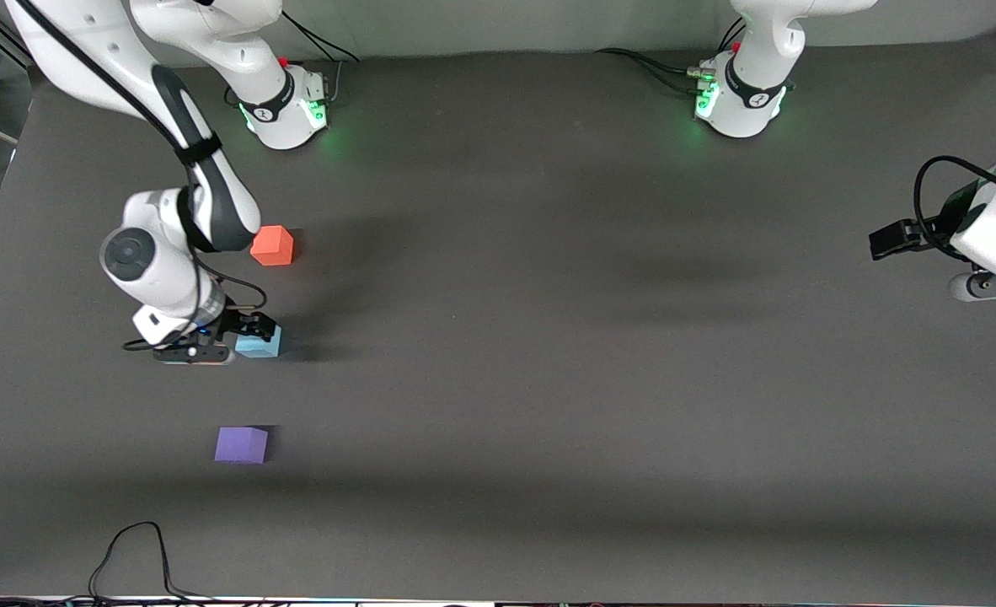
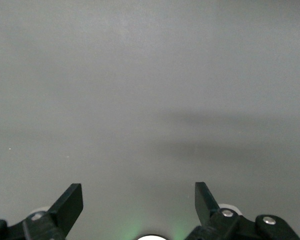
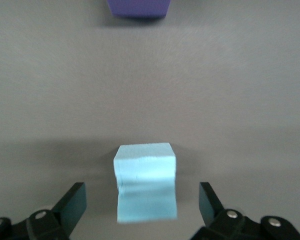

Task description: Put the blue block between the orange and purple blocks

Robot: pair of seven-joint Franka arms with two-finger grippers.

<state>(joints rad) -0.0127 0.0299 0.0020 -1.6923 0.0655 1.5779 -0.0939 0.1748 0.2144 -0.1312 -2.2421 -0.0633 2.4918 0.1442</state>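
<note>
The blue block rests on the dark table, nearer to the front camera than the orange block and farther than the purple block. My right gripper is low over it and open. In the right wrist view the blue block stands between the fingers of the right gripper with a gap on each side, and the purple block shows at the frame's edge. My left gripper waits, open and empty, at the left arm's end of the table; in its own wrist view the left gripper faces only bare table.
A black cable loops on the table near the front edge, nearer to the camera than the purple block. The two arm bases stand along the edge of the table farthest from the camera.
</note>
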